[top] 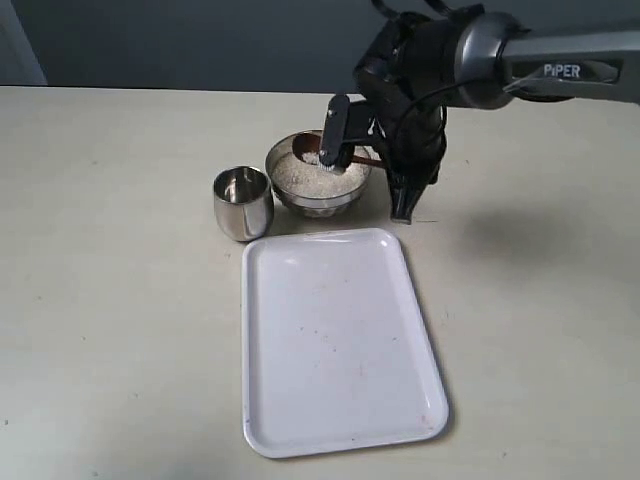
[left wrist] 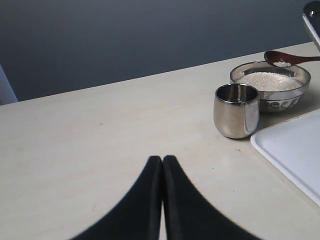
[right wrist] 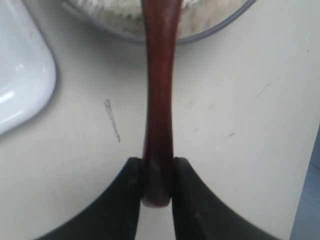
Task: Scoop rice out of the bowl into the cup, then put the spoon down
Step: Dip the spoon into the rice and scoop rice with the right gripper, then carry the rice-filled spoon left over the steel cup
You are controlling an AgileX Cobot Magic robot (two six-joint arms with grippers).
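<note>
The right claw (right wrist: 157, 166) clamps the spoon (right wrist: 159, 90) by its handle end.

right arm (top: 560, 60) is a smooth grey tube lettered "piper" in white, meeting a bulky black wrist wrapped in looping black cables (top: 432, 105). right gripper (right wrist: 158, 182) has matte black fingers (right wrist: 120, 205) with curved outer edges. left gripper (left wrist: 162, 161) looks the same, black and tapering to slim tips.
</note>
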